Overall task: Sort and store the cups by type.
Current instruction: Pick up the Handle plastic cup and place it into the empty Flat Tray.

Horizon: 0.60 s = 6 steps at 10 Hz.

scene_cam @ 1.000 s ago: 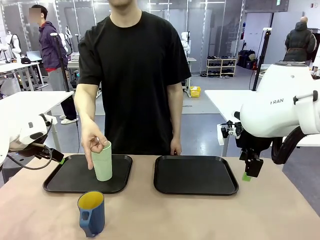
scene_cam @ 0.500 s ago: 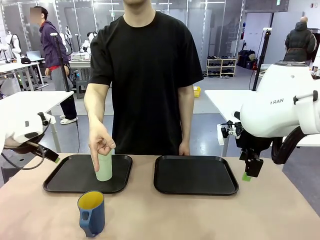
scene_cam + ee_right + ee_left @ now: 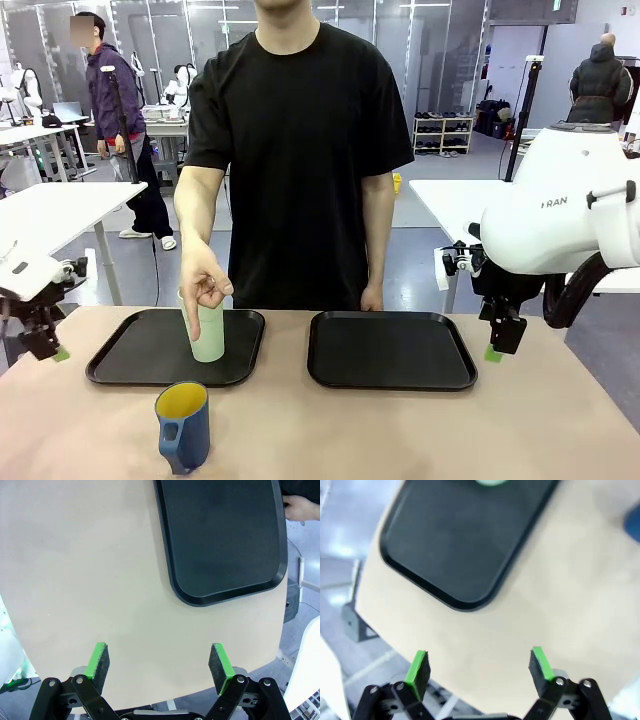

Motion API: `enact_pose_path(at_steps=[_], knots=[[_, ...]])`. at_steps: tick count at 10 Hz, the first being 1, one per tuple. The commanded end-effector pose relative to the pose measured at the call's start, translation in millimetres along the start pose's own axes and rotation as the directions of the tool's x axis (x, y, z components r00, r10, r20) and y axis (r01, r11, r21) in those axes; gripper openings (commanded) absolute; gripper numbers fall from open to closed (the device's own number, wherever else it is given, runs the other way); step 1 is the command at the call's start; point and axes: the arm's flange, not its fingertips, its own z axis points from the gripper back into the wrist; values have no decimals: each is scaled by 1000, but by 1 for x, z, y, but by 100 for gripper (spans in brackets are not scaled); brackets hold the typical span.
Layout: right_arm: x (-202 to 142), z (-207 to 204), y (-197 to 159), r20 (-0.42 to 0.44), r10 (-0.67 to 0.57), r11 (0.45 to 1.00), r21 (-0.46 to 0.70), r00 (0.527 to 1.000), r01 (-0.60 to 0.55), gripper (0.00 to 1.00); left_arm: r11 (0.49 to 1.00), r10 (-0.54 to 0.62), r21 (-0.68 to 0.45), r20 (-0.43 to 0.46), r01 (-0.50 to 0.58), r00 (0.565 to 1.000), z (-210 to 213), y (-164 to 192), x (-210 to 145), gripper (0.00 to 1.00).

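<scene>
Front view: tumbler [image 3: 209, 340] stands upright on tray [image 3: 130, 362]; mug [image 3: 184, 425] handle faces camera.

White tables [image 3: 60, 205] flank a grey floor [image 3: 420, 255]; a shelf [image 3: 443, 135] stands before glass partitions [image 3: 440, 50].

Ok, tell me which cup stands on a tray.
The tall green cup, on the left tray under the person's hand; the blue mug sits on the table itself.

Grey letters "RAN" stood on the white housing of the right arm [image 3: 560, 212], the word's first letter unclear, no other print was legible.
</scene>
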Motion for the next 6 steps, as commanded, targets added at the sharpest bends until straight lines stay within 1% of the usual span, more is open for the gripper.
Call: enact_pose_path(at_steps=[1, 2, 3, 4, 6], knots=[[0, 1, -1, 2, -12, 1000, -10, 1000, 12, 100, 976, -217, 12, 2, 217, 976, 11, -5, -8, 100], [0, 1, -1, 2, -12, 1000, -10, 1000, 12, 100, 972, -237, 11, 27, 236, 971, 8, -9, -4, 100], [0, 1, -1, 2, -12, 1000, -10, 1000, 12, 100, 970, -244, -8, 32, 245, 969, 4, -12, -1, 100], [0, 1, -1, 2, -12, 1000, -10, 1000, 12, 100, 980, -199, -5, 0, 199, 980, 6, -7, 0, 100], [0, 1, -1, 2, -12, 1000, -10, 1000, 12, 100, 980, -199, -5, 0, 199, 980, 6, -7, 0, 100]])
